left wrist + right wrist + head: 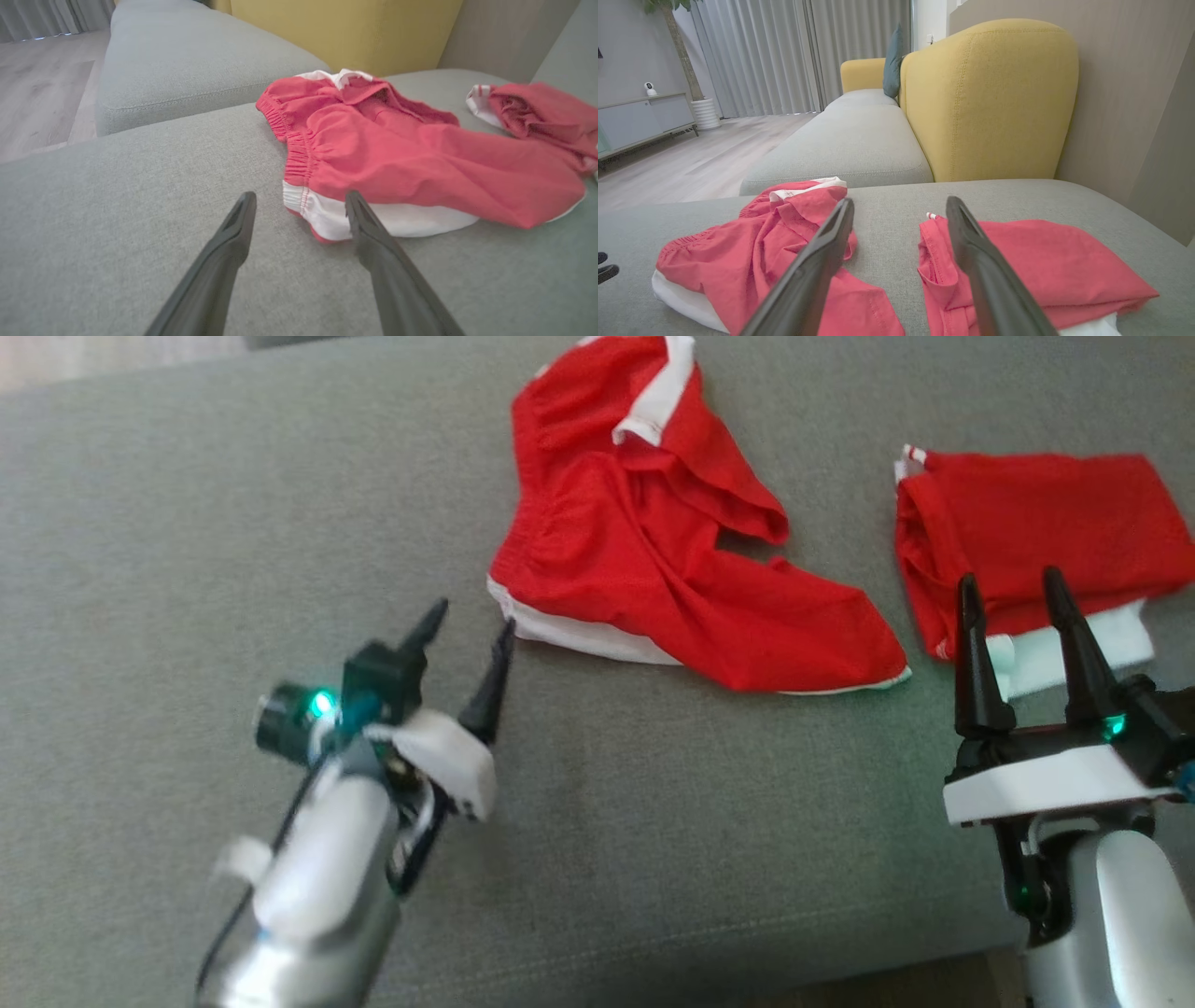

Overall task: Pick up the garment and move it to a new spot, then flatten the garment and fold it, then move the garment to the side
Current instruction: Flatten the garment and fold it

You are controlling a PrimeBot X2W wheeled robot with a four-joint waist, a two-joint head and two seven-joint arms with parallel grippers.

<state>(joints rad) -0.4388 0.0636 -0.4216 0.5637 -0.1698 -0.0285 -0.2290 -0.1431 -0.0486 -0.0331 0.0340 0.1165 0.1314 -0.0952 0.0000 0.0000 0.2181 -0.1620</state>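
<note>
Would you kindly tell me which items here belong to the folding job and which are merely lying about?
Job: crumpled red garment; left end effector; right end effector.
Lying about: folded red garment; teal cushion; yellow backrest.

**Two red garments, one rumpled, one folded**

The red shorts [653, 551] lie crumpled on the grey sofa cushion [187, 569] at 12 o'clock in the head view. Their gathered elastic waistband faces 9 o'clock, white trim shows along the near edge, and one leg trails toward 4 o'clock. Apart from them at 2 o'clock, a folded red garment [1036, 532] lies flat, with white fabric showing at its near edge.
</note>
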